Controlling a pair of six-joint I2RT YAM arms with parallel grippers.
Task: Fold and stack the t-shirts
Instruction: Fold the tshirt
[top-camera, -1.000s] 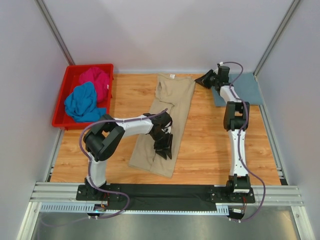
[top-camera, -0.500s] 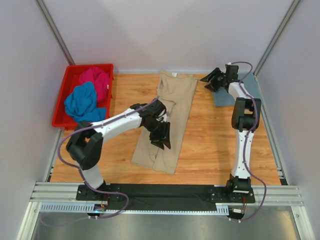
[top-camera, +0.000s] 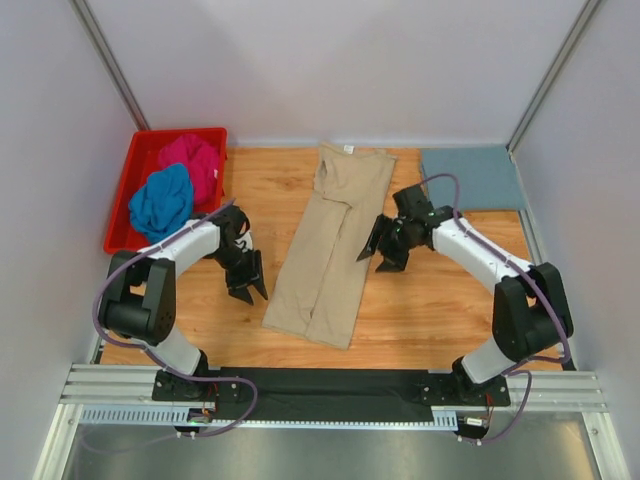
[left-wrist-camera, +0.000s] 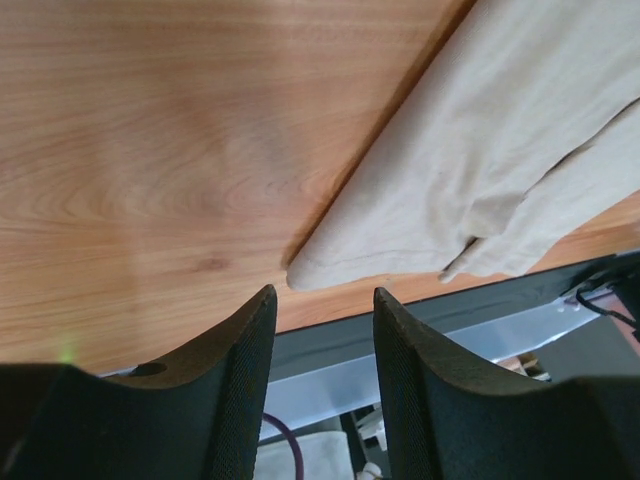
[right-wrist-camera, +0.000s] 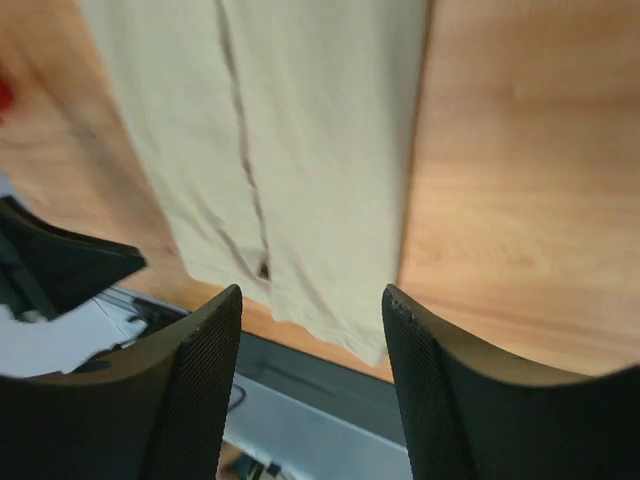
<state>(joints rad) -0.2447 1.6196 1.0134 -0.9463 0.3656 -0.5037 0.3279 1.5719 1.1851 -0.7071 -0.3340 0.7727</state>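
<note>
The beige t-shirt (top-camera: 335, 240) lies in the middle of the wooden surface (top-camera: 440, 300), folded lengthwise into one long narrow strip, its collar end toward the far wall and its hem toward the arms; a seam-like crease runs down its length, and at the near end the layers show doubled.

The left hand (top-camera: 250, 290) hangs over bare wood just left of the strip's near end, clear of the cloth; its two fingers stand well apart, with nothing between them, and from the left wrist the shirt's near corner lies just beyond the fingertips.

The right hand (top-camera: 375, 258) sits on the other side, right by the shirt's right-hand edge about midway along; its fingers are spread wider than the left's and it is carrying nothing; whether a fingertip brushes the cloth cannot be told.

Over in the far right corner the dusty grey-blue t-shirt (top-camera: 470, 177) rests as a flat folded rectangle, well apart from both hands; at the far left the red bin (top-camera: 118, 205) holds the magenta t-shirt (top-camera: 192, 160) at the back and the bright blue t-shirt (top-camera: 160, 203) in front, both crumpled in a heap.
</note>
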